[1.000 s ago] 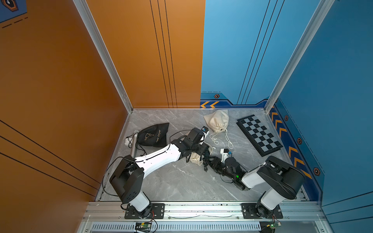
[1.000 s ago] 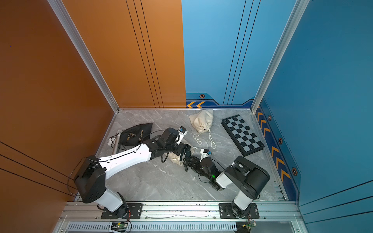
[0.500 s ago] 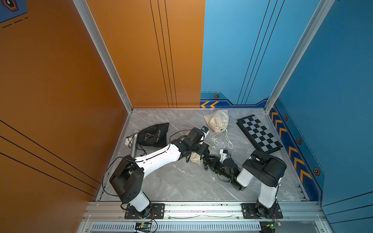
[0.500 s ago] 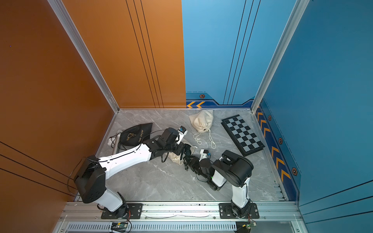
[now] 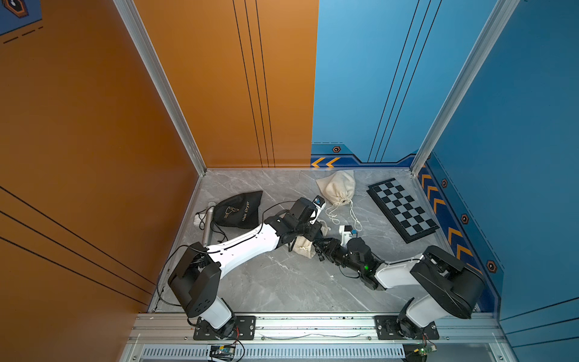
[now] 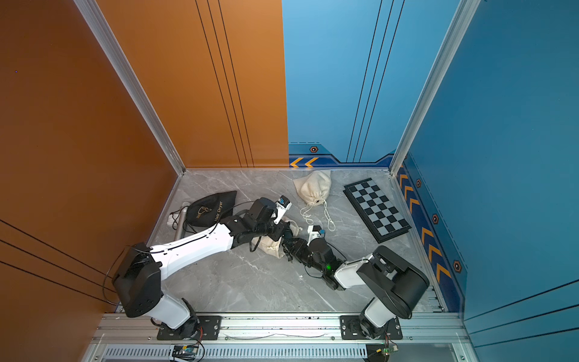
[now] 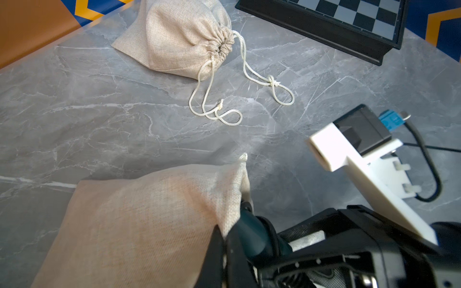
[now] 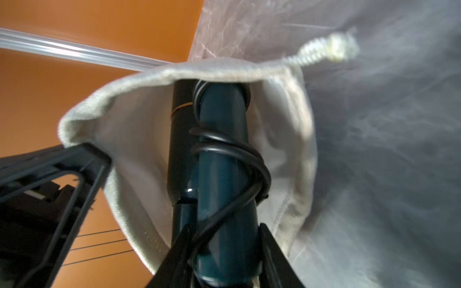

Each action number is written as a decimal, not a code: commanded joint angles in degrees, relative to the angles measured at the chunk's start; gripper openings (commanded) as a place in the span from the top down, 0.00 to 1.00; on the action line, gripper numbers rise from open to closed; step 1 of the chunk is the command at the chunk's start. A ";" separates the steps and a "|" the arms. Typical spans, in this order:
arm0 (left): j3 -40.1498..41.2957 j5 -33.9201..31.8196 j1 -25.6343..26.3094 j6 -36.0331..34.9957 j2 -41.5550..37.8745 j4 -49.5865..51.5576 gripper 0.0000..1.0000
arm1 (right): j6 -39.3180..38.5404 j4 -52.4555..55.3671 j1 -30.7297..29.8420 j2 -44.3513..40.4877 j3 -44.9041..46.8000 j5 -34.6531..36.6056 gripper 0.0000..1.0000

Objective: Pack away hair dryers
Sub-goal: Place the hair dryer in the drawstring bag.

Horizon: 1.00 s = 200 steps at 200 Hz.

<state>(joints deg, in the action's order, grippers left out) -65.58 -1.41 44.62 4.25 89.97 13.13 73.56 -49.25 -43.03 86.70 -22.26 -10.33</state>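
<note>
**Teal dryer's end inside the beige pouch**

The right jaws are clamped on the teal hair dryer (image 8: 224, 174), one on either side of its slim handle. The handle is glossy, dark blue-green and round in section. A black cord (image 8: 252, 159) is looped loosely around it just ahead of the jaws. Close alongside the handle runs a black tubular part with a thin orange line across it.

Farther out from the right jaws, the dryer's far end sits inside the open mouth of a beige pouch (image 8: 139, 139), whose rim arches over it. The left jaws are closed together on that rim at one side of the mouth, pinching the cloth. The body of the pouch lies on the grey marbled desk (image 7: 99, 124).

Beyond the left jaws lie a second beige pouch (image 7: 184, 42), its drawstring pulled tight, and a chessboard (image 7: 349, 20).
</note>
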 commanded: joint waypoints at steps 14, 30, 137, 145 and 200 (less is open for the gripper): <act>1.29 4.26 -0.95 -3.09 -4.02 0.49 1.00 | -8.34 16.99 1.85 -6.27 -5.53 -6.49 0.77; 1.57 6.00 -1.20 -3.88 -5.26 0.41 1.00 | -8.43 17.20 2.50 -5.31 -6.25 -8.90 0.77; 3.51 10.68 0.58 -2.04 -9.07 0.76 1.00 | -0.71 7.95 7.87 0.54 -10.70 -8.82 0.77; 3.53 10.58 0.86 -1.79 -9.01 0.76 1.00 | -0.36 7.23 7.74 0.90 -10.79 -8.26 0.77; 2.03 12.48 2.42 0.87 -11.32 0.60 1.00 | -3.24 8.07 5.90 1.32 -10.80 -3.19 0.77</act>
<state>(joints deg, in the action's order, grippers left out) -62.72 8.23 46.33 3.27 81.47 13.56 71.59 -36.38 -36.21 87.77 -30.85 -17.08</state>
